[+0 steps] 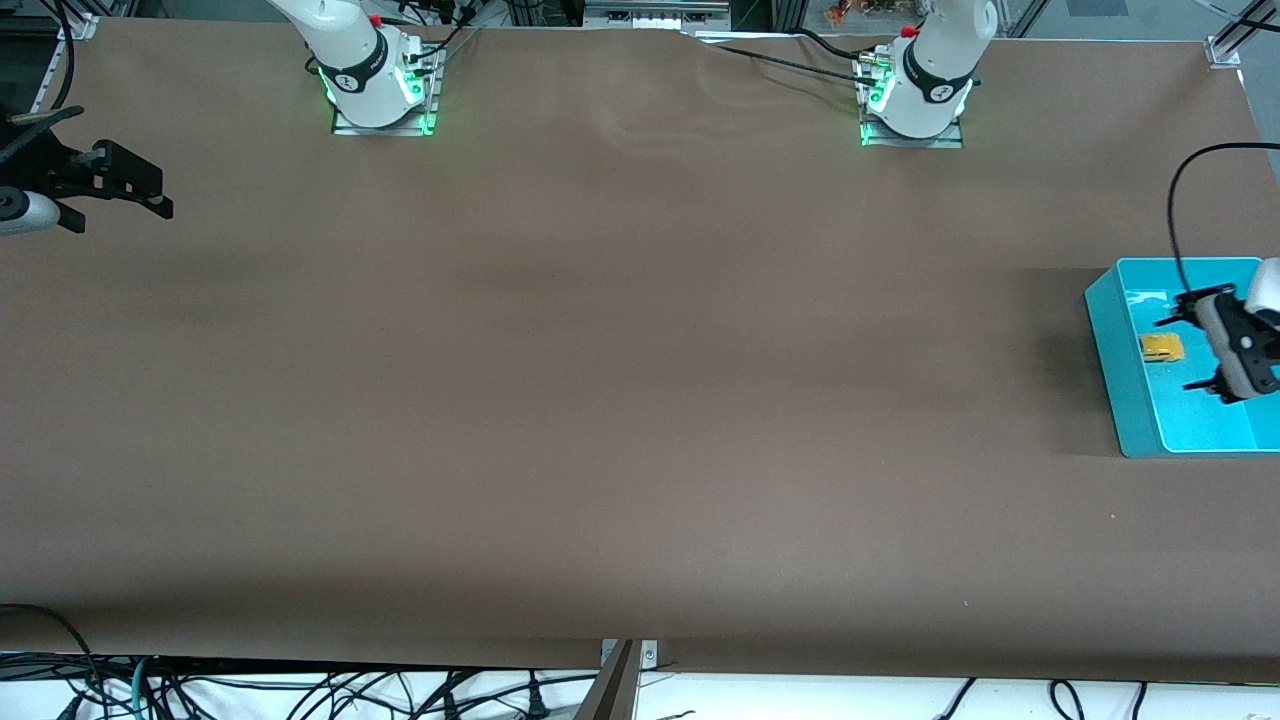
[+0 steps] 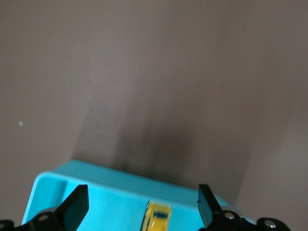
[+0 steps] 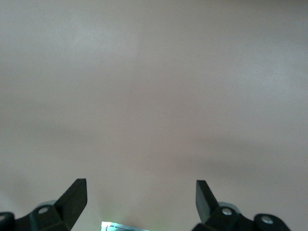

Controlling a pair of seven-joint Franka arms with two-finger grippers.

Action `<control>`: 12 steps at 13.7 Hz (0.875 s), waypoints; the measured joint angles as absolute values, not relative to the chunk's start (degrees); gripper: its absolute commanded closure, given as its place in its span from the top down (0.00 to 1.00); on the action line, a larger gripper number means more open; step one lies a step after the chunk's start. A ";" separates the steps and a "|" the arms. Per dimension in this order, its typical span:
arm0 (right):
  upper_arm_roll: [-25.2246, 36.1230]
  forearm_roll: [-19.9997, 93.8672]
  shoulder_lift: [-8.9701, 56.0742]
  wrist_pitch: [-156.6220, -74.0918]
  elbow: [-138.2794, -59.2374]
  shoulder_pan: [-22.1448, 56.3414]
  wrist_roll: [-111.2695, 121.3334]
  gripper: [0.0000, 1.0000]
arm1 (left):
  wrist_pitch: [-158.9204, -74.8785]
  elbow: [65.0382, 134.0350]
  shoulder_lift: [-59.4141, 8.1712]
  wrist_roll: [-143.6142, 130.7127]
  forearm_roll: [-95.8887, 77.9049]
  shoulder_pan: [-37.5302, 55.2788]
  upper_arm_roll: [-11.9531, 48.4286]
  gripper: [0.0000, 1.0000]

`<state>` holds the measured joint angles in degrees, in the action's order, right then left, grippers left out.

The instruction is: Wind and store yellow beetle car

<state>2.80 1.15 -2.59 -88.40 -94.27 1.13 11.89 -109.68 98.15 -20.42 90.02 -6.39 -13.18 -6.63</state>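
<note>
Looking across the table, we find the yellow beetle car (image 1: 1161,347) lying on the floor of a turquoise bin (image 1: 1110,340) at the left arm's end of the table. It sits near the bin's wall toward the middle of the table, apart from any finger. We judge the storing step as good as done: the car rests inside the container, and nothing grips it.

Our left gripper (image 1: 1192,352) hangs over the bin with its jaws spread wide and nothing between them. In the left wrist view the two dark fingertips (image 2: 79,202) stand well apart, and the car (image 2: 158,217) shows between and below them on the bin's floor, with the bin's rim (image 2: 115,178) just past it. That spread makes sense to us as a release posture, since a toy this small needs only a slight opening to drop free, and wide jaws keep the pads off it when the arm lifts away. Whether the spring is wound we cannot tell.

Our right gripper (image 1: 120,185) waits over bare table at the right arm's end, well apart from the bin. Its jaws are open too and hold nothing; the right wrist view shows brown table surface (image 3: 154,96) and, at the bottom edge, a bit of something pale turquoise between its fingertips (image 3: 77,197).
</note>
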 measured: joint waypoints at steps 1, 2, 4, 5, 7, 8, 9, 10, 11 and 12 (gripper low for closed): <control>2.80 1.15 -2.59 -88.40 -94.27 1.13 11.89 1.00 | -108.33 98.16 -19.94 86.01 -8.16 -10.91 -6.56 1.00; 2.80 1.15 -2.59 -88.40 -94.27 1.13 11.89 1.00 | -107.31 98.16 -19.38 82.10 -9.54 -8.70 -6.52 1.00; 2.80 1.15 -2.58 -88.40 -94.27 1.14 11.89 1.00 | -106.53 98.11 -17.73 74.06 -10.27 -4.48 -6.44 1.00; 2.80 1.15 -2.58 -88.40 -94.27 1.14 11.89 1.00 | -105.95 98.07 -16.59 69.89 -10.28 -2.43 -6.42 1.00; 2.80 1.15 -2.56 -88.40 -94.27 1.14 11.89 1.00 | -104.27 98.03 -14.06 61.98 -10.29 1.27 -6.37 1.00; 2.80 1.15 -2.56 -88.40 -94.27 1.14 11.89 1.00 | -103.58 98.02 -12.93 58.58 -10.29 2.76 -6.36 1.00; 2.80 1.15 -2.54 -88.40 -94.27 1.14 11.89 1.00 | -103.16 98.01 -11.96 55.28 -10.29 4.01 -6.36 1.00; 2.80 1.15 -2.48 -88.39 -94.27 1.14 11.89 1.00 | -103.07 98.01 -11.19 52.22 -10.29 5.00 -6.39 1.00; 2.80 1.15 -2.41 -88.40 -94.27 1.13 11.89 1.00 | -103.06 98.00 -10.49 49.07 -10.27 5.84 -6.39 1.00; 2.80 1.15 -2.35 -88.40 -94.27 1.12 11.89 1.00 | -103.05 97.97 -9.82 45.57 -10.10 6.51 -6.39 1.00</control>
<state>2.80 1.15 -2.35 -88.40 -94.27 1.12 11.89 -103.05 97.97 -9.82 45.57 -10.10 6.51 -6.39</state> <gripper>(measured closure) 0.000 0.000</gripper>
